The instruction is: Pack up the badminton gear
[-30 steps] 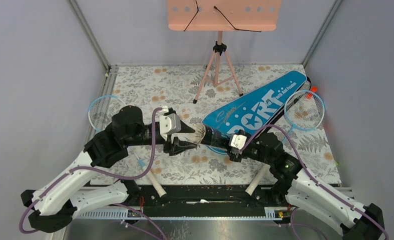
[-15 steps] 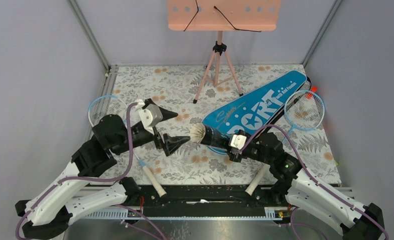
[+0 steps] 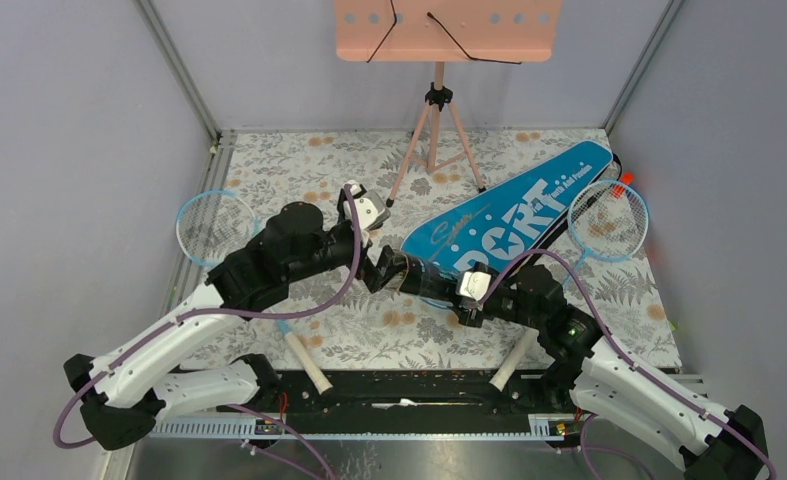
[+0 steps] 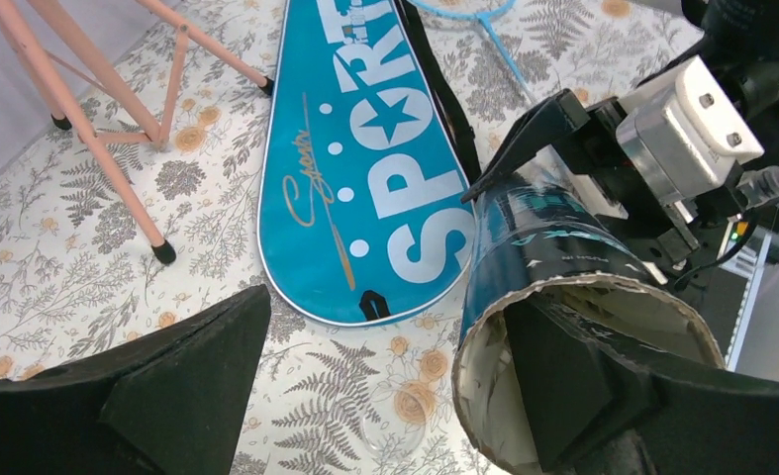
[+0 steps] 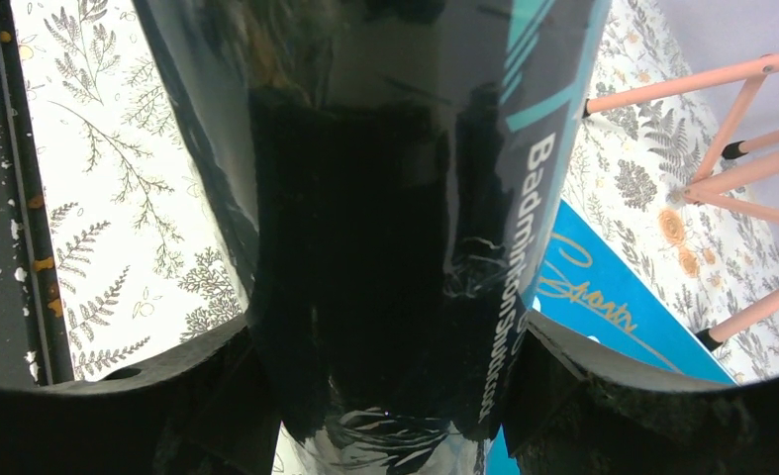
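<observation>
On the floral tabletop (image 3: 269, 160) the blue bag (image 3: 529, 200) lettered SPORT lies slantwise at the right. One blue-rimmed racket (image 3: 212, 225) lies at the left edge, and a second racket (image 3: 609, 222) is just beside the bag's far end. Your right end effector (image 5: 390, 396) is clamped around the black shuttlecock tube (image 3: 431, 278), holding it off the tabletop near the bag's near end. Your left end effector (image 4: 385, 317) is spread wide, one finger inside the tube's open mouth and the other outside. White shuttlecock feathers (image 4: 479, 391) show just within the rim. You appear to be seating a shuttlecock. Next, push the finger further in along the tube's axis without snagging the feathers, and hold the tube steady.
</observation>
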Action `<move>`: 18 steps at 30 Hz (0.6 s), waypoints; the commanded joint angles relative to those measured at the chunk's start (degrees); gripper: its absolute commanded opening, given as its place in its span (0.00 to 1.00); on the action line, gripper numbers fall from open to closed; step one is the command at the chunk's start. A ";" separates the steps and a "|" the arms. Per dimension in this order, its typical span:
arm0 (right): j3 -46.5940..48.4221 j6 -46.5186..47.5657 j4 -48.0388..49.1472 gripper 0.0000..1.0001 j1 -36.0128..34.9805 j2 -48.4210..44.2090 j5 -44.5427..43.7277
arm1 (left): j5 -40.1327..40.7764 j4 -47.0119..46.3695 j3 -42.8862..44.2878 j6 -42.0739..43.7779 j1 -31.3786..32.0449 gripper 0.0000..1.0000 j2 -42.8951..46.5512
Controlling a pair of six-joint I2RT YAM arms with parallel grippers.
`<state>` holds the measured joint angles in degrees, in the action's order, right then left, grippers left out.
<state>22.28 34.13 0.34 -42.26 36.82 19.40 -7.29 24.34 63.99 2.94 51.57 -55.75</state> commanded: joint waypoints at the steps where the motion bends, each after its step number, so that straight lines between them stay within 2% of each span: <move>1: 2.74 0.56 4.23 0.08 -0.19 -0.24 3.25 | -3.34 -0.36 2.15 4.95 0.13 0.99 -2.48; 4: 2.66 0.54 4.38 0.08 -0.13 -0.40 3.83 | -9.42 -0.69 2.03 6.98 0.19 0.99 -3.51; 10: 2.52 0.44 4.84 0.08 -0.14 -0.47 4.20 | -10.47 -0.57 2.55 8.47 0.36 0.99 -5.18; 18: 1.98 0.01 6.10 0.08 -0.16 -0.92 4.44 | -2.85 -0.38 5.50 6.57 2.29 0.99 -9.12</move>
<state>22.28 35.38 -1.98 -42.11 36.99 20.36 -14.28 24.88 67.16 9.26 52.49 -62.19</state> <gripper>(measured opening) 0.725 0.986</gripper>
